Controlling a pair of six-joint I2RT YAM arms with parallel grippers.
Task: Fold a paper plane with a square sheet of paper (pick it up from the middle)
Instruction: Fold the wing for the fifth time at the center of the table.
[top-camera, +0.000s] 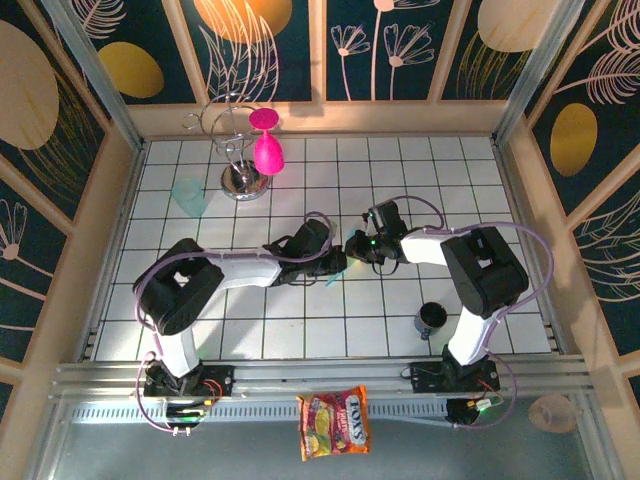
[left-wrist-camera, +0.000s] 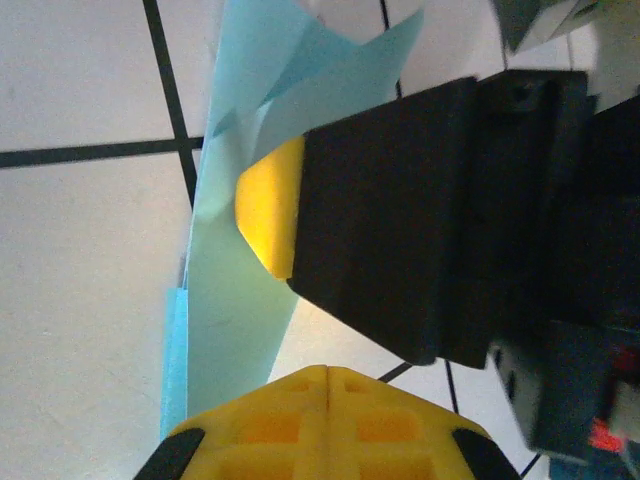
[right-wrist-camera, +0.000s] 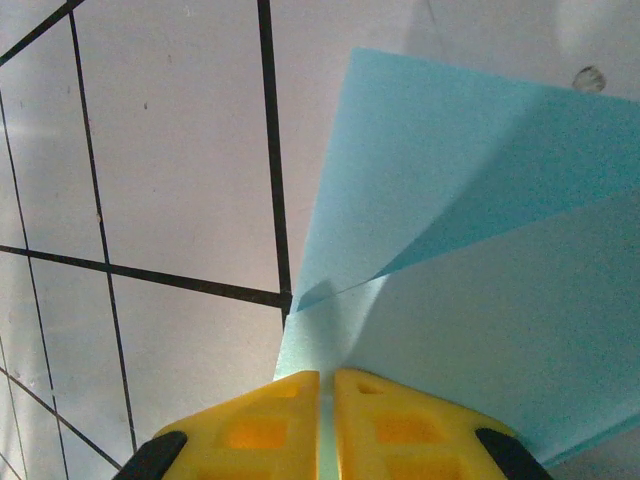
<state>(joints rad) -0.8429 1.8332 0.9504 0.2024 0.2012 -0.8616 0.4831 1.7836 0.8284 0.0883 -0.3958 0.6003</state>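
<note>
Paper (right-wrist-camera: 480, 250) this thin will be nearly weightless and floppy. It should bend under its own overhang, crumple or tear if tugged, and slide on the smooth tiles, so I'd take it close to a crease or the middle, where the doubled layers are stiffer (a loose corner would only curl). It sits mid-table (top-camera: 300, 330), already partly folded with layers overlapping, caught where the two arms meet. The right gripper (right-wrist-camera: 326, 385) has its jaws drawn narrow with a sliver of blue running into the gap, but it is not pinching the sheet. The left gripper (left-wrist-camera: 326, 385) has its jaws pressed together beside the same sheet, and I cannot tell whether any layer is caught between them. As for containers, the dark cup (top-camera: 432, 318) stands nearest, on the right, with its inside too shadowed to read. Farther back on the left, the teal cup (top-camera: 190, 197) looks empty. Farthest, the pink goblet hangs on a wire rack (top-camera: 240, 182) and appears to hold nothing.
</note>
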